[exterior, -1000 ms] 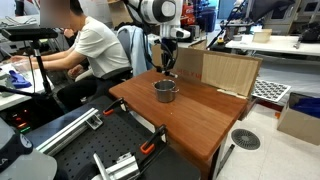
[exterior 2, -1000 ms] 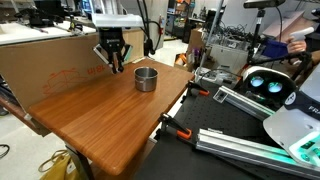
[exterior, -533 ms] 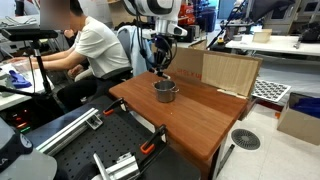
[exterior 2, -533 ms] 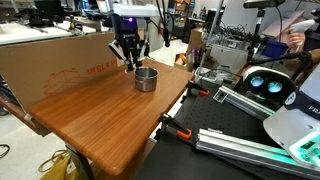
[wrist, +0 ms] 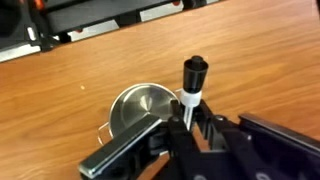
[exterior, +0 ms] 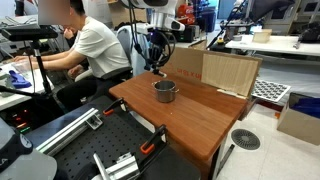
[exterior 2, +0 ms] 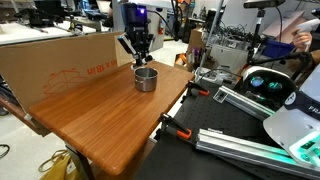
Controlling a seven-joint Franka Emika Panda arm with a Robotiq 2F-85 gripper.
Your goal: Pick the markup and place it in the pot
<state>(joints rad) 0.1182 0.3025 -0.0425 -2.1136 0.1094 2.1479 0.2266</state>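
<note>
Hovering close over the pot (wrist: pixel 138 106), the arm's gripper (wrist: pixel 187 128) is clamped on the markup (wrist: pixel 191 82). In the wrist view the pen juts out from between the fingers, dark cap foremost, with a white stretch of barrel behind it. Any reddish end is hidden inside the grip. In both exterior views the gripper (exterior: pixel 157 63) (exterior 2: pixel 138 56) hangs above the pot (exterior: pixel 165 91) (exterior 2: pixel 146 78), near its rim, and the pen is too small to make out there.

The markup looks light and stiff, a slim round plastic barrel with a smooth skin. It would likely pivot or slide between flat pads if pinched near 1 end. A hold across the middle of the barrel, as seems to be the case here, should keep it steady. Being round, it would probably roll if it landed on the table (wrist: pixel 60 90) rather than in the pot.

The pot is small, round and made of polished grey metal, with a bright bare interior and two short side handles. It stands on a brown wood-grain tabletop. A pale cardboard panel (exterior: pixel 228 70) sits close behind it.
</note>
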